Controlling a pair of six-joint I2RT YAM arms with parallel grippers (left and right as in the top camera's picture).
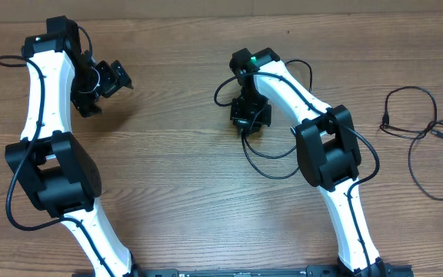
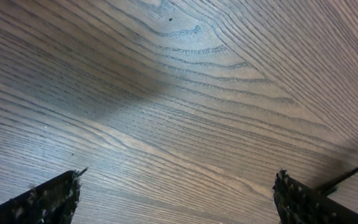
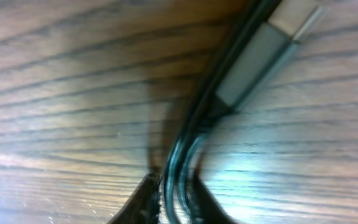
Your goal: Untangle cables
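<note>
In the right wrist view, two thin black cable strands [image 3: 185, 149] run between my right gripper's [image 3: 176, 199] fingertips, which press against them from both sides. A grey plug connector [image 3: 253, 68] lies on the wood just beyond. In the overhead view the right gripper [image 1: 250, 117] points down at mid-table, and a thin black cable loop [image 1: 271, 165] trails from under it toward the near side. More loose cables [image 1: 418, 127] lie spread at the far right. My left gripper [image 1: 111, 77] hangs wide open at the back left over bare wood, with nothing between its fingers [image 2: 61, 193].
The table [image 1: 175, 177] is brown wood grain. The right arm's elbow [image 1: 328, 146] stands over the area just right of the held cable. The left arm's elbow [image 1: 52, 173] takes up the near left.
</note>
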